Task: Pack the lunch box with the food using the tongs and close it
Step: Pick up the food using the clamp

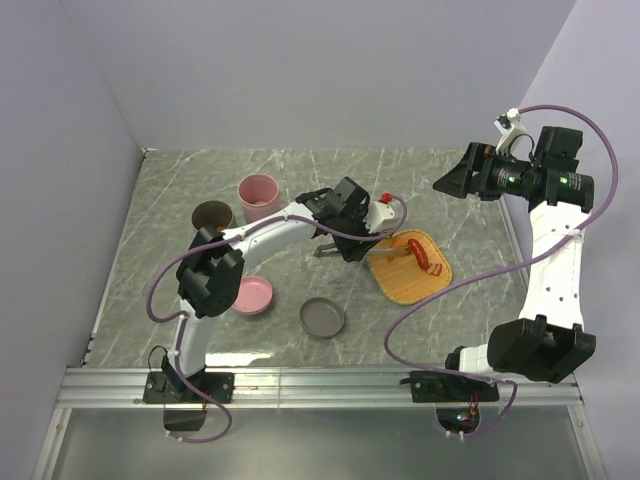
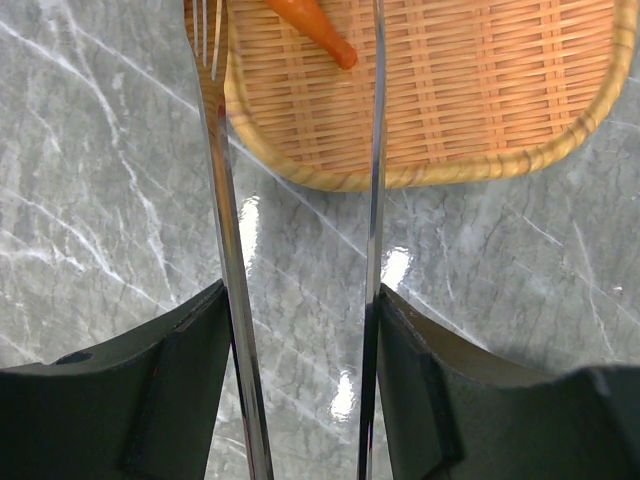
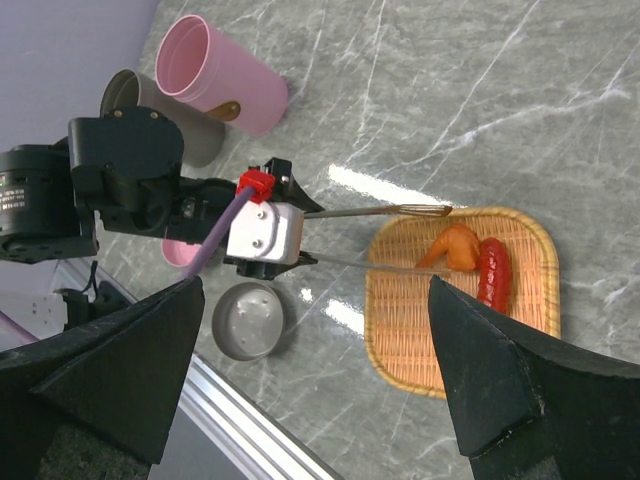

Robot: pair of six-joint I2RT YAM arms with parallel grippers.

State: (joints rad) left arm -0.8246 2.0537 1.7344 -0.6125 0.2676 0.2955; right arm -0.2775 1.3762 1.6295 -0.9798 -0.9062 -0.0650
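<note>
My left gripper [image 2: 300, 385] is part open around the silver tongs [image 2: 231, 250], its dark fingers [image 2: 170, 390] outside both slim arms. The tongs [image 3: 375, 212] reach over the edge of the woven orange tray [image 1: 405, 280]. One tip lies at the rim; the other arm runs over the weave. Between the arms lies an orange chunk of food [image 2: 318, 25]. On the tray the orange chunk [image 3: 455, 248] sits beside a red strip [image 3: 493, 272]. The lunch box's round parts stand left: a tall pink cup [image 1: 260, 197], a grey-brown cup [image 1: 212, 215], a pink dish [image 1: 250, 295], a grey lid [image 1: 322, 318]. My right gripper [image 1: 452, 182] hangs high, open and empty.
Purple-grey walls close the table at the back and both sides. A metal rail [image 1: 320, 385] runs along the near edge by the arm bases. The left arm [image 1: 265, 235] stretches over the table between the cups and the dishes. Purple cables loop beside both arms.
</note>
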